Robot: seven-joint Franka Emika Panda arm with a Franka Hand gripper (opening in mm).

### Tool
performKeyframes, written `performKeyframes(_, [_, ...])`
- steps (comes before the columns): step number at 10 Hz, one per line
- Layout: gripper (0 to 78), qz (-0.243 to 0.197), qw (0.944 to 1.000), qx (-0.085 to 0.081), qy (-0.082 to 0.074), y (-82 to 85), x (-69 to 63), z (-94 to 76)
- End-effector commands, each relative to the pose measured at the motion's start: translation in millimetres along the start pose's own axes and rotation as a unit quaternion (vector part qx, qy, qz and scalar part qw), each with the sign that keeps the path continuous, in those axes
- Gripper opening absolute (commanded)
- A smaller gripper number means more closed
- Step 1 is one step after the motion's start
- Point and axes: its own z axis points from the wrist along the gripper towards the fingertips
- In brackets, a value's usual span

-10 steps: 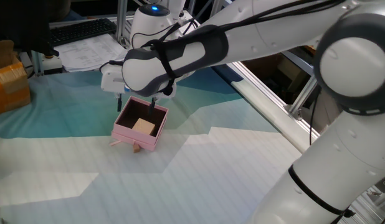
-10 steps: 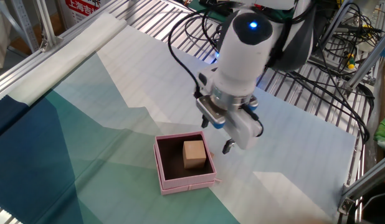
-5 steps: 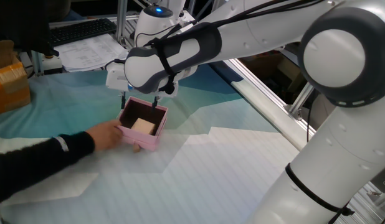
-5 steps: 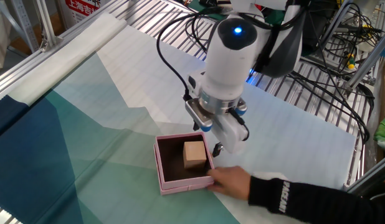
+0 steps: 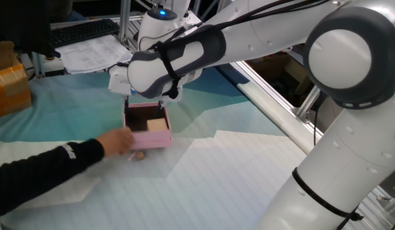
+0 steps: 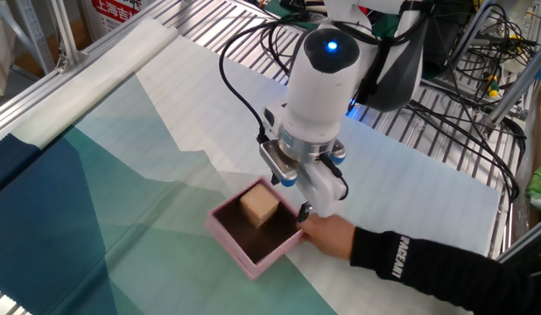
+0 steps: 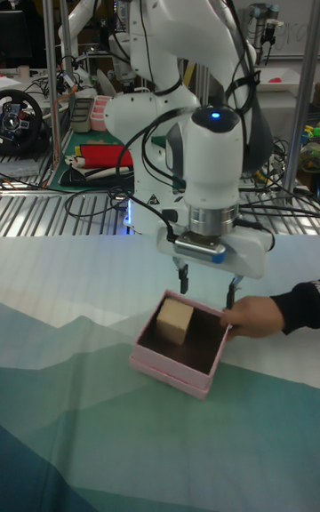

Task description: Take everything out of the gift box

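Note:
The pale-pink gift box (image 5: 149,139) (image 6: 228,243) (image 7: 169,372) rests on the teal cloth, its dark inside showing. A light-tan cube (image 5: 158,124) (image 6: 259,206) (image 7: 175,322) sits inside it against one wall. A tiny tan piece (image 5: 139,155) lies on the cloth just outside the box's front wall. My gripper (image 5: 143,102) (image 6: 292,194) (image 7: 207,285) hangs open right above the box's far rim, with nothing between its fingers. A person's hand (image 5: 121,140) (image 6: 327,234) (image 7: 249,316) touches the box's side.
The person's black-sleeved arm (image 5: 38,176) (image 6: 428,262) stretches across the cloth. An orange-brown taped carton (image 5: 9,86) stands at the far left, with papers (image 5: 89,54) and a keyboard behind. Metal rails (image 6: 69,61) border the table.
A person's hand came in and turned the gift box, cube still inside. My gripper shifted slightly to hang over the box's rim, still open.

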Motion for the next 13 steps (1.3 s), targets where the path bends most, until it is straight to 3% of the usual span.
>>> performKeyframes(1, [77.4,0.003,1.0000,-0.001,-0.006,-0.2,0.9,6.2])
performKeyframes(7, [77.4,-0.006,1.0000,-0.002,-0.006,-0.7,1.4,7.5])
performKeyframes(13, [77.4,-0.014,0.9998,-0.006,-0.011,-0.5,2.0,20.1])
